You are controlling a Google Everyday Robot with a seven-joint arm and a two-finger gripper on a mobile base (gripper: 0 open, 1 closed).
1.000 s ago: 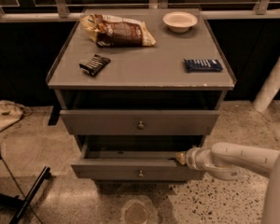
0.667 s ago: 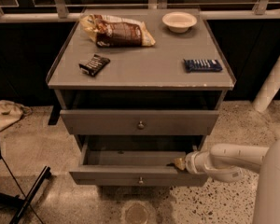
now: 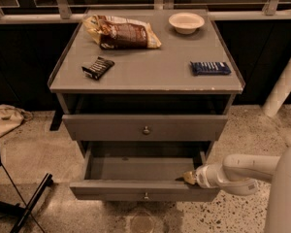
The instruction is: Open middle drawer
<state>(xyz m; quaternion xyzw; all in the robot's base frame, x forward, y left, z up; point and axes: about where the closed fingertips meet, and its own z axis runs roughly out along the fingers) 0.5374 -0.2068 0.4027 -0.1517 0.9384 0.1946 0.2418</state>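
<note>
The middle drawer [image 3: 136,189] is a grey drawer with a small round metal knob [image 3: 146,195] at the centre of its low front. It stands pulled well out of the grey cabinet [image 3: 145,76], and its inside [image 3: 136,168] looks empty. My gripper [image 3: 189,177] comes in from the right on a white arm [image 3: 242,171]. Its yellowish tip rests at the right end of the drawer front's top edge, just inside the drawer.
Above the open drawer is another grey drawer front [image 3: 111,127] with a knob. On the cabinet top lie a chip bag [image 3: 121,33], a white bowl [image 3: 186,22], a blue bar [image 3: 210,68] and a black bar [image 3: 98,67]. A white post [image 3: 283,86] stands at the right, and a black stand leg [image 3: 31,203] at the left.
The middle drawer has slid further out towards the camera. My gripper has moved with it, staying at the right end of its front.
</note>
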